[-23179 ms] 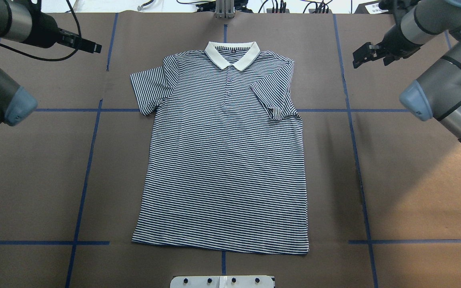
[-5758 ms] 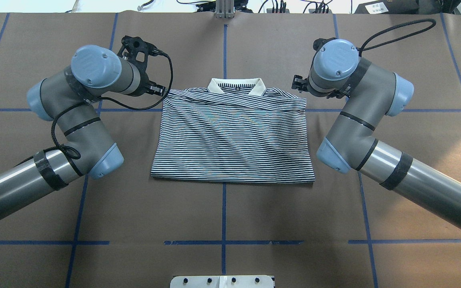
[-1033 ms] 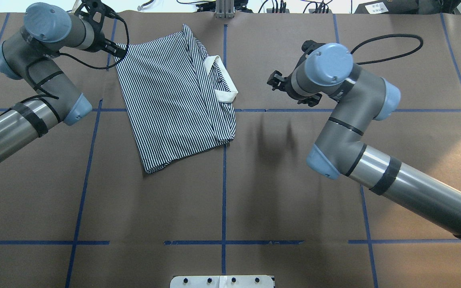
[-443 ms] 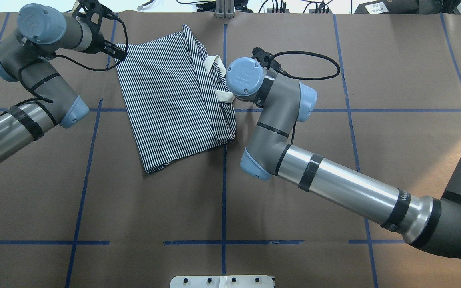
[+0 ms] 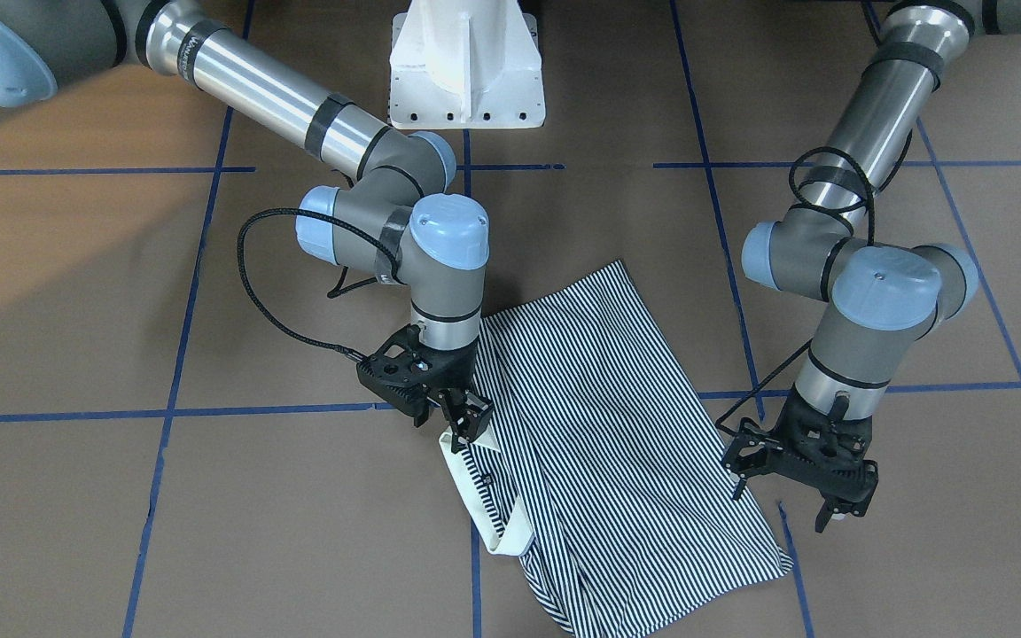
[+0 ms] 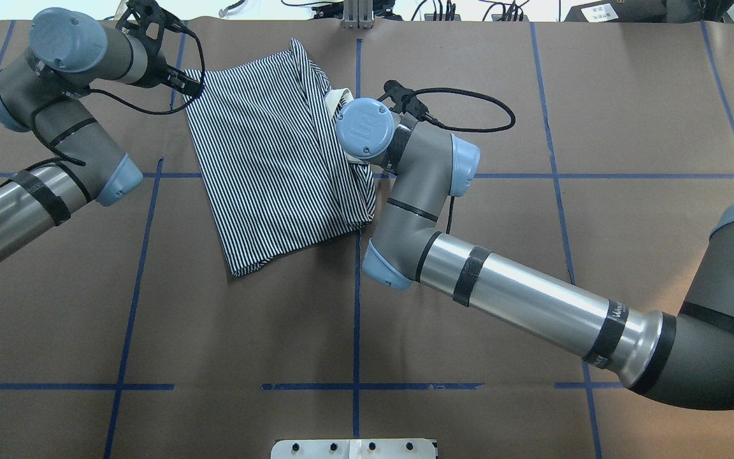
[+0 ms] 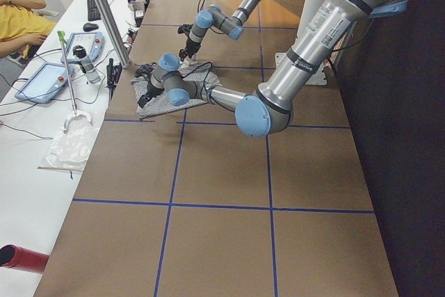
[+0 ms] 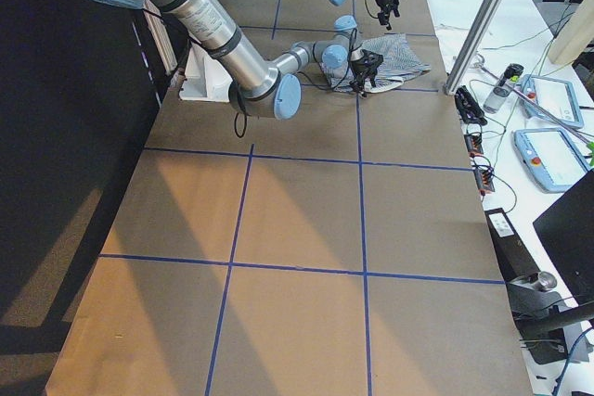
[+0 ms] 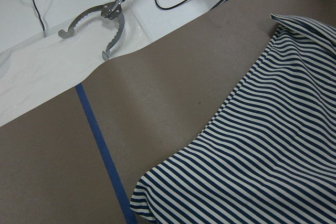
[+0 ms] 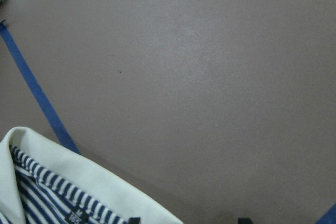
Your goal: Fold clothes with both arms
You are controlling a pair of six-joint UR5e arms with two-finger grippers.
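right tool (image 5: pixel 461 424) moved in, over collar (image 5: pixel 515 530)

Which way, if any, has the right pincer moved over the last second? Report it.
Yes. Overhead, the right pincer swung left to the centre tape line, reaching the collar.

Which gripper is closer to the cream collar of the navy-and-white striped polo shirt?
Right. The right gripper is directly at one end of the cream collar of the navy-and-white striped polo shirt. The left gripper is across the shirt, by its opposite edge, away from the collar.
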